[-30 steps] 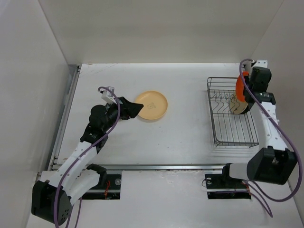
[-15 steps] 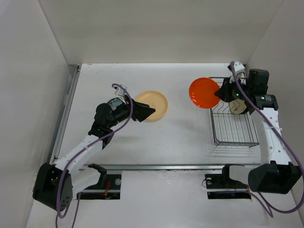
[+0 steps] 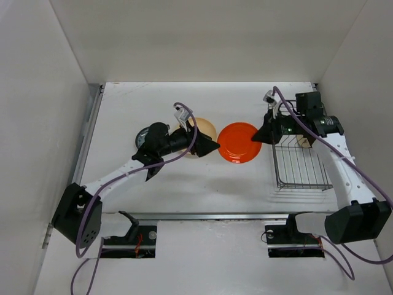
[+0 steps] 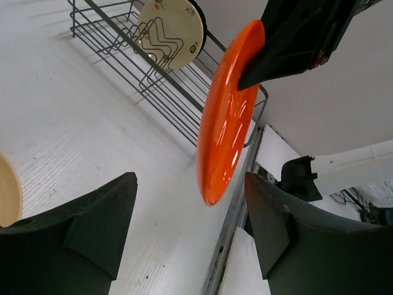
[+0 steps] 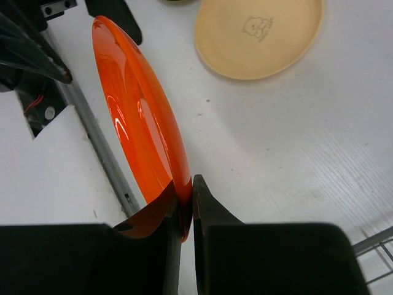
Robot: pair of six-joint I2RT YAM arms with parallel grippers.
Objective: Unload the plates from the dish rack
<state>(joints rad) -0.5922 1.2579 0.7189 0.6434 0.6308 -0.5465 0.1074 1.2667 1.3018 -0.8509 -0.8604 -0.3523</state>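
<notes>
Dish rack (image 3: pixel 301 166) on the right holds one beige plate (image 4: pixel 171 34), standing upright at its far end. I have the right gripper (image 5: pixel 187 184) pinched tight on the rim of the orange-red plate (image 3: pixel 238 142), only slightly tilted, just left of the rack. My left gripper (image 3: pixel 210 146) is spread wide just left of that plate, gripping nothing. The peach plate (image 5: pixel 258 34) lies flat beside it.

Flat plate (image 3: pixel 206 126) on the table (image 3: pixel 245 98), centre; held plate (image 3: pixel 238 142) just right of it; dish rack (image 3: pixel 301 167) further right, upright plate (image 4: pixel 171 32) inside
</notes>
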